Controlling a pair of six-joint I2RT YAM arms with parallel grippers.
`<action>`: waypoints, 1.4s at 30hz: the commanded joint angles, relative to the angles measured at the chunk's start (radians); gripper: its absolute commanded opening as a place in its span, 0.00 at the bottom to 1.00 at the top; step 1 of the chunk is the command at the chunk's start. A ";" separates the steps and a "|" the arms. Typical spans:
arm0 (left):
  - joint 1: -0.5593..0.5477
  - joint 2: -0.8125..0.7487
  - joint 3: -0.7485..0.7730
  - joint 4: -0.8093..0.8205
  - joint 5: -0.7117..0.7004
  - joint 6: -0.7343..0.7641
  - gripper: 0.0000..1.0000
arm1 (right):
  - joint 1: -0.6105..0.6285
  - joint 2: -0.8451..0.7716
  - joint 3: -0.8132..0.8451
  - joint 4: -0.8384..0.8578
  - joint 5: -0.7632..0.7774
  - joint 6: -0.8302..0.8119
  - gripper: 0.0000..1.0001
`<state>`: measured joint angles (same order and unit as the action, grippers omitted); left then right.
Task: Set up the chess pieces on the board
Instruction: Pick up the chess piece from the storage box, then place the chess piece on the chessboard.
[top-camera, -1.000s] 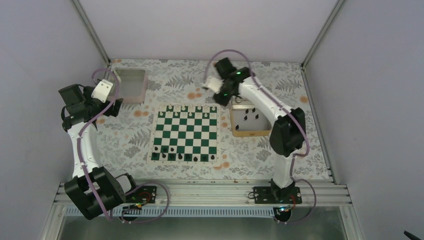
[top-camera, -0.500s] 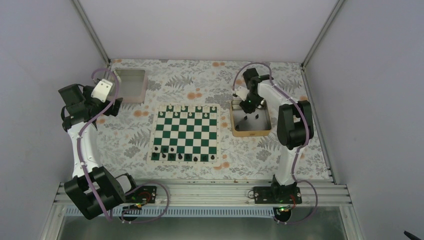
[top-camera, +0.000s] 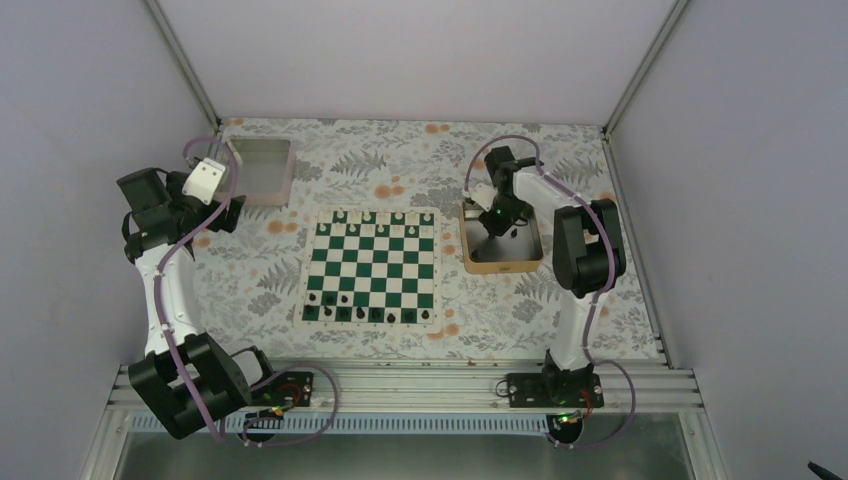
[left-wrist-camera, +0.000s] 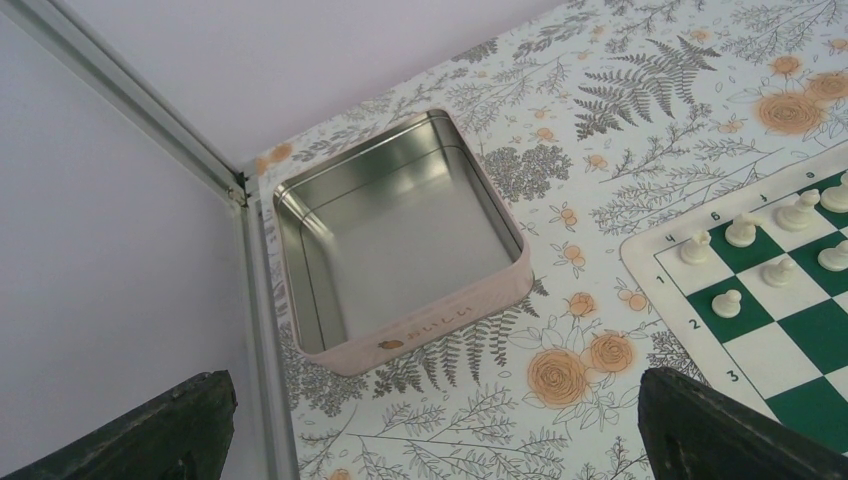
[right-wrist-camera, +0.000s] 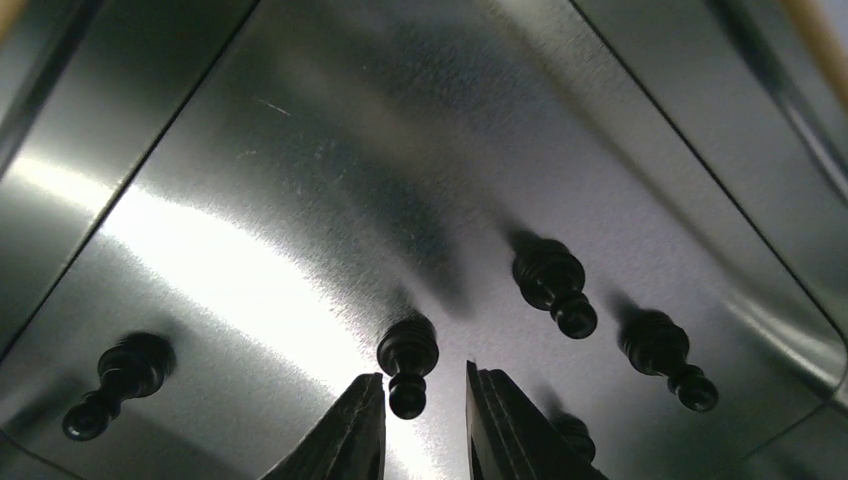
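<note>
While the left gripper (left-wrist-camera: 430, 445) hangs with its fingers (left-wrist-camera: 720, 430) spread wide above the flowered table (top-camera: 400, 150), near the pale pinkish tin (left-wrist-camera: 440, 318) in the far-left corner, the right gripper (right-wrist-camera: 422, 385) is down inside the gold-rimmed tray (top-camera: 500, 267), which sits just beside the right edge of the board (top-camera: 372, 262). Its jaws are parted only a little and straddle one pawn (right-wrist-camera: 406, 358). The pawn's head sits between the two tips with a sliver of bare metal showing on its right, so nothing is clamped. Other black chess pieces (right-wrist-camera: 550, 278) rest on the shiny tray floor around it: two to the right, one well off to the left, and one more half hidden behind the right finger. They stand upright.

The board lies flat in the middle of the table, between tin and tray. More black pieces stand on it along the near edge — a row on the back rank and a couple on the rank ahead, toward the left. White pieces (top-camera: 380, 216) line the far edge, and the left wrist camera shows several of them upright on the corner squares.
</note>
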<state>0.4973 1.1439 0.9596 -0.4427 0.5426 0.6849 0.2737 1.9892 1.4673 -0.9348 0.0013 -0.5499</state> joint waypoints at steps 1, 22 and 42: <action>0.005 0.002 0.008 0.007 0.019 0.005 1.00 | -0.001 0.016 -0.012 0.012 -0.030 -0.012 0.23; 0.005 -0.008 0.003 0.007 0.018 0.006 1.00 | 0.033 -0.110 0.083 -0.124 -0.013 -0.005 0.04; 0.005 -0.012 0.003 0.001 0.014 -0.001 1.00 | 0.653 0.104 0.440 -0.222 -0.152 0.023 0.04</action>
<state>0.4973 1.1435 0.9596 -0.4438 0.5423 0.6880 0.8467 2.0132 1.8782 -1.1309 -0.1154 -0.5335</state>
